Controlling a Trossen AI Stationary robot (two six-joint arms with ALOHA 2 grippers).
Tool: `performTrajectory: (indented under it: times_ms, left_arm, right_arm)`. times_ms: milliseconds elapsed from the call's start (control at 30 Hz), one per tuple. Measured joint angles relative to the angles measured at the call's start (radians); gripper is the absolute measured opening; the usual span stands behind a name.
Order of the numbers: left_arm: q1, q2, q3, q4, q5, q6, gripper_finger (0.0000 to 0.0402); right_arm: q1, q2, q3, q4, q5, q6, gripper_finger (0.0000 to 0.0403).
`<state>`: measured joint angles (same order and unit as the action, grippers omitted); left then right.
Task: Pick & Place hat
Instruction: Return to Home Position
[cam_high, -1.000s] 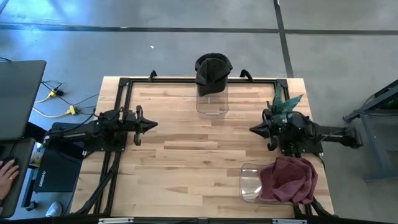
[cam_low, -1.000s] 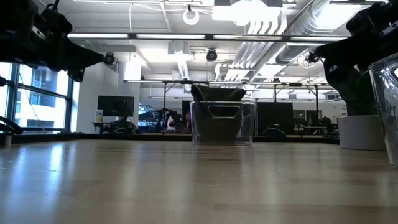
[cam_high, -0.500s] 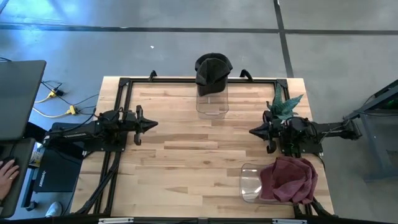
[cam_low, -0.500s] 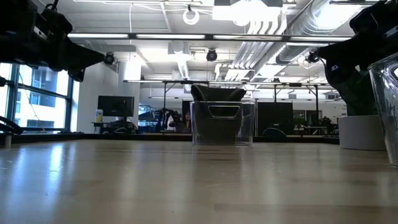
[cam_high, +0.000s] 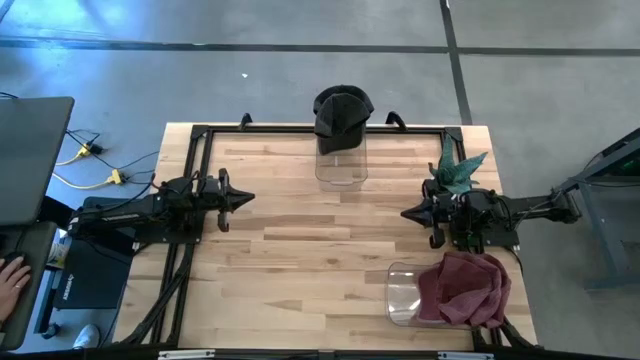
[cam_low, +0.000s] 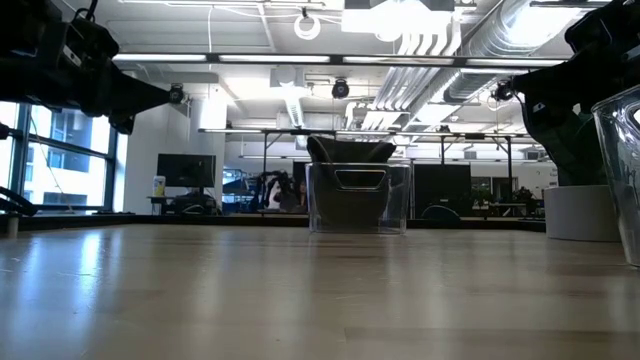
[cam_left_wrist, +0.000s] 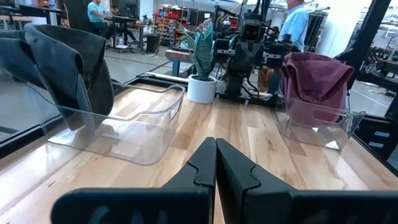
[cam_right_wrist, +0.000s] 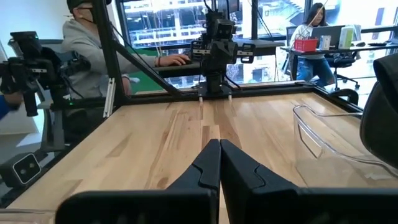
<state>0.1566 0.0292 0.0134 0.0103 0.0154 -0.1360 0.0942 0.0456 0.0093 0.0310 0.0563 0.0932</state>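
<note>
A dark cap-like hat (cam_high: 343, 110) is draped over the far rim of a clear container (cam_high: 341, 165) at the table's far middle; the left wrist view shows the hat (cam_left_wrist: 62, 56) hanging over the container's wall. A maroon fabric piece (cam_high: 463, 288) lies over a second clear container (cam_high: 402, 295) at the near right. My left gripper (cam_high: 248, 199) is shut and points level from the table's left side, with nothing in it. My right gripper (cam_high: 405, 211) is shut and points level from the right, also with nothing in it.
A small potted plant (cam_high: 455, 170) stands just beyond my right arm, by the right edge. Bare wood (cam_high: 320, 240) lies between the two grippers. A black frame (cam_high: 200, 135) runs along the table's far and left sides. A person sits beyond the left edge (cam_right_wrist: 93, 50).
My right arm has swivelled a little on its base, its rear part shifting toward the table's far edge, while its shut gripper stays nearly in place over the right side. The hat, the containers and my left arm have kept still.
</note>
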Motion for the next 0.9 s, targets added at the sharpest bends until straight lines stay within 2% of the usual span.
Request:
performTrajectory:
  times_ms: [333,633,900]
  left_arm:
    - [-0.001,0.0,-0.001,0.001,0.0,0.0,0.0]
    - [-0.109,-0.023,-0.001,0.001,-0.003,0.0,0.0]
    - [-0.124,-0.023,-0.001,0.002,-0.004,0.0,0.0]
  right_arm:
    - [0.0,0.0,0.0,0.002,-0.002,0.003,0.0001]
    - [0.032,-0.045,0.0,0.021,-0.002,0.003,0.0001]
    - [0.033,-0.043,-0.001,0.031,0.001,0.003,0.0001]
